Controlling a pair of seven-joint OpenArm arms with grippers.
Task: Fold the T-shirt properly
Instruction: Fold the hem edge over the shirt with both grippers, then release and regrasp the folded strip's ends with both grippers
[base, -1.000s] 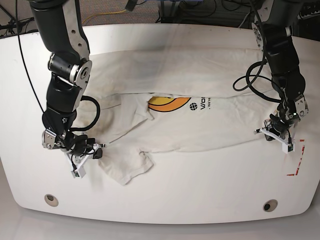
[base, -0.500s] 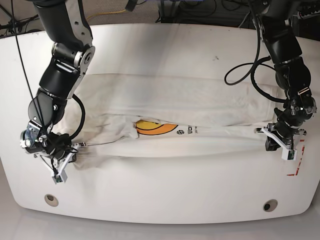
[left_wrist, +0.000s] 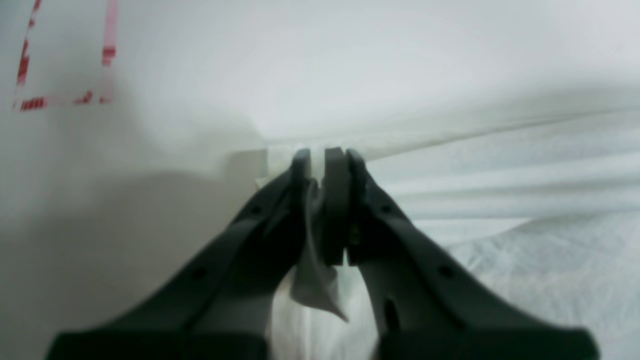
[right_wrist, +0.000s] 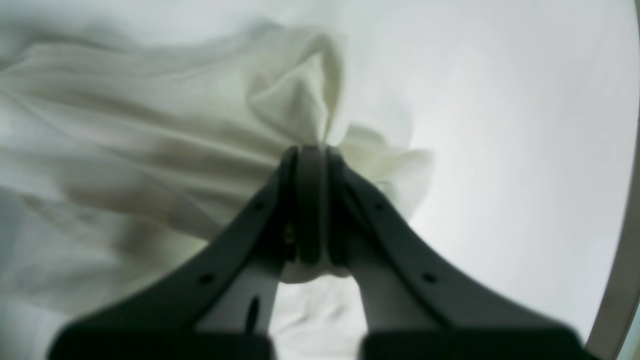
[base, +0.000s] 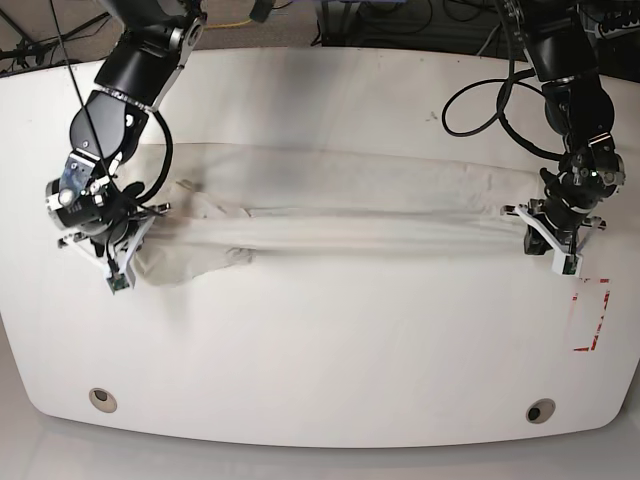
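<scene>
I see the T-shirt (base: 350, 215) as soft matt cream cloth, creased. Table (base: 320, 340) reads smooth white, slight sheen. Both grippers' fingers (left_wrist: 335, 200) look like matt black moulded plastic. Red tape marks (base: 590, 315) matt.

Both wrist views are soft with blur. The T-shirt (base: 350, 215) lies stretched into a long band across the table (base: 320, 350), its graphic folded out of sight. In the left wrist view the red tape marking (left_wrist: 60, 75) smears out, cut by the top-left corner. Arm bases run off the base view's top edge.
</scene>
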